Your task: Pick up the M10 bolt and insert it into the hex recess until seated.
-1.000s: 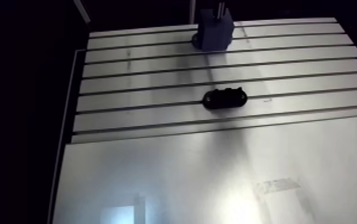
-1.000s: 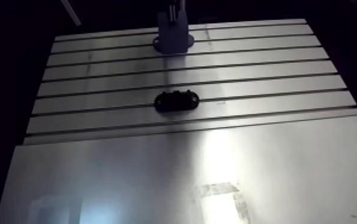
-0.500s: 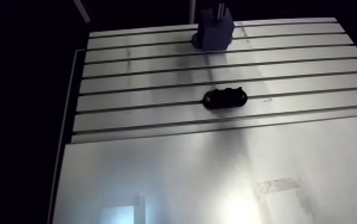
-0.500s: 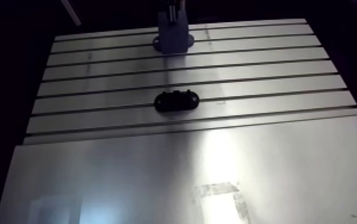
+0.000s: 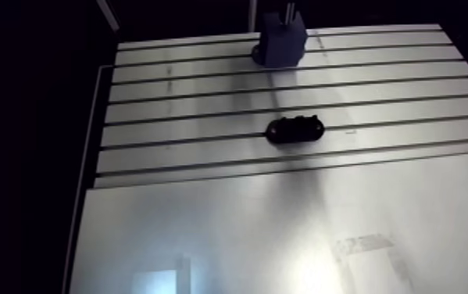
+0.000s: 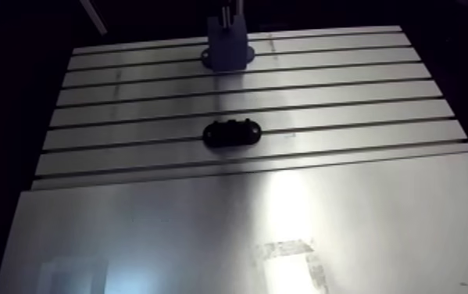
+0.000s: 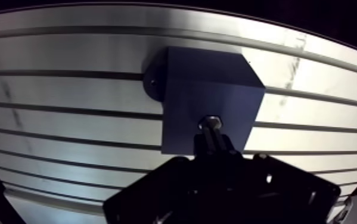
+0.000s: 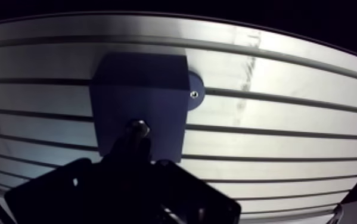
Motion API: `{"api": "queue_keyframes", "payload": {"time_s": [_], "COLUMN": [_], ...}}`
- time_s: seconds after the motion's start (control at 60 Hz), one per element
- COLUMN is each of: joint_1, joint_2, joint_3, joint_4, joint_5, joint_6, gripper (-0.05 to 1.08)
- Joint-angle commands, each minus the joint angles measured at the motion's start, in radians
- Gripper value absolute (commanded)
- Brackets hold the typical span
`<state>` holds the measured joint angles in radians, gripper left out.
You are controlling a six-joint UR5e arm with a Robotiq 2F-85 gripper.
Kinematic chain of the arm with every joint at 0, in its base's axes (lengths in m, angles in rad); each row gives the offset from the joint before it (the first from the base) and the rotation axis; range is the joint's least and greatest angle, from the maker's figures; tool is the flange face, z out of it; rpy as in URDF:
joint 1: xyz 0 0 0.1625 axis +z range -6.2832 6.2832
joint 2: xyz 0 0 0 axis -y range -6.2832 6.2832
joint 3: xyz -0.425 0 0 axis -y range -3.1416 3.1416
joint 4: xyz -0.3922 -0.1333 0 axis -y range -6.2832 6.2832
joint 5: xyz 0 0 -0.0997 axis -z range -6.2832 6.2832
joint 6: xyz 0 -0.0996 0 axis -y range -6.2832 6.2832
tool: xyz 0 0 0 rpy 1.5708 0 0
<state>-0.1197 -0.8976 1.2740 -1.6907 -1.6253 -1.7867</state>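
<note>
A blue block (image 7: 199, 83) stands on the slotted aluminium table (image 7: 67, 95) at its far end, also seen in the arm view as the blue block (image 5: 284, 43). A metal bolt (image 7: 210, 124) shows its hex head over the block's near top, with the shaft running back between the dark fingers. My gripper (image 7: 215, 142) is shut on the bolt, directly above the block. I cannot tell whether the bolt's end touches the block, and the hex recess is hidden under it.
A black oval part (image 5: 294, 129) with small bumps lies on the slotted table (image 5: 190, 86) mid-way, nearer than the block. A smooth metal sheet (image 5: 229, 234) covers the table's near half, bearing a scuffed tape patch (image 5: 366, 244). The table's left edge drops into darkness.
</note>
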Motion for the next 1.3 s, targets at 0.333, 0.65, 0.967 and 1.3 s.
{"api": "queue_keyframes", "payload": {"time_s": [0.333,0.65,0.967,1.3], "joint_1": [0.008,0.011,0.014,0.012], "joint_2": [-0.032,-0.106,-0.216,-0.326], "joint_3": [-0.005,0.016,0.047,0.032], "joint_4": [0.007,0.007,0.008,0.143], "joint_5": [0.000,-0.002,0.002,0.004], "joint_6": [-0.007,-0.016,-0.033,-0.033], "gripper": [0.67,0.01,0.01,0.01]}}
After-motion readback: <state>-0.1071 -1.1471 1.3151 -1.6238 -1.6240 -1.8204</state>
